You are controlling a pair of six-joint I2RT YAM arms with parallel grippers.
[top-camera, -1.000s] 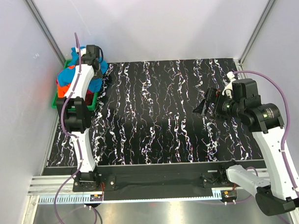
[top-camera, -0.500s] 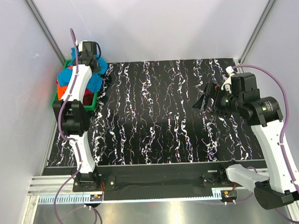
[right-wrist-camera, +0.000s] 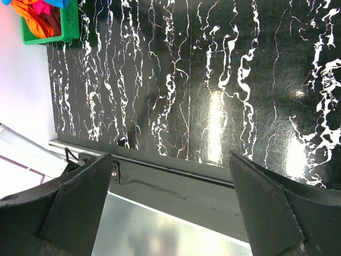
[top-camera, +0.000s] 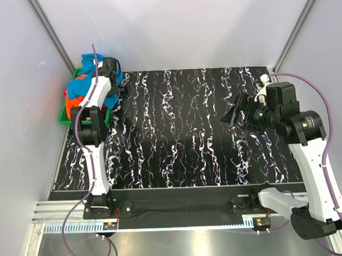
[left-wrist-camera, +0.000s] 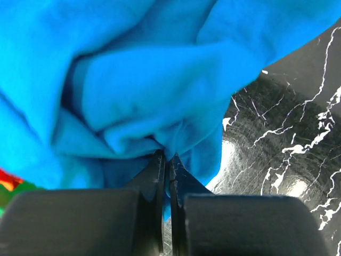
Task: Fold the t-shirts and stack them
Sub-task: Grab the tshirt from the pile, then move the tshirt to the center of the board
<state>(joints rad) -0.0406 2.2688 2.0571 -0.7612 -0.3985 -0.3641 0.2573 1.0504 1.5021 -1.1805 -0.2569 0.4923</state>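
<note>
– Top external view first. What is the biggest thing?

– It is the table (top-camera: 188, 133). It is black with white squiggly lines all over it.

– And next?

– Two white and black arms. The right arm (top-camera: 306, 151) bends over the right side of the table. The left arm (top-camera: 91, 117) reaches up to the far left corner.

– What is in that corner?

– A green bin (top-camera: 64, 116). It sits on the left edge of the table, close to the wall.

– What is in the bin?

– The t-shirts (top-camera: 80, 92), all bunched up in a heap. They are not folded. The turquoise t-shirt (left-wrist-camera: 149, 80) is on top and spills over the side of the bin nearest the middle of the table. An orange t-shirt (top-camera: 73, 101) peeks out under it. The right wrist view shows the orange one too, with a bit of pink beside it.

– What is the left gripper (left-wrist-camera: 166, 157) doing?

– Its two jaws are pressed tight together. A fold of the turquoise t-shirt is pinched between the tips. The cloth bunches up right there.

– And the right gripper (top-camera: 233, 115)?

– It is spread wide and holds nothing. It hangs above the right part of the table, well apart from the bin. Its two fingers (right-wrist-camera: 74, 208) stand far from each other in the right wrist view.
</note>
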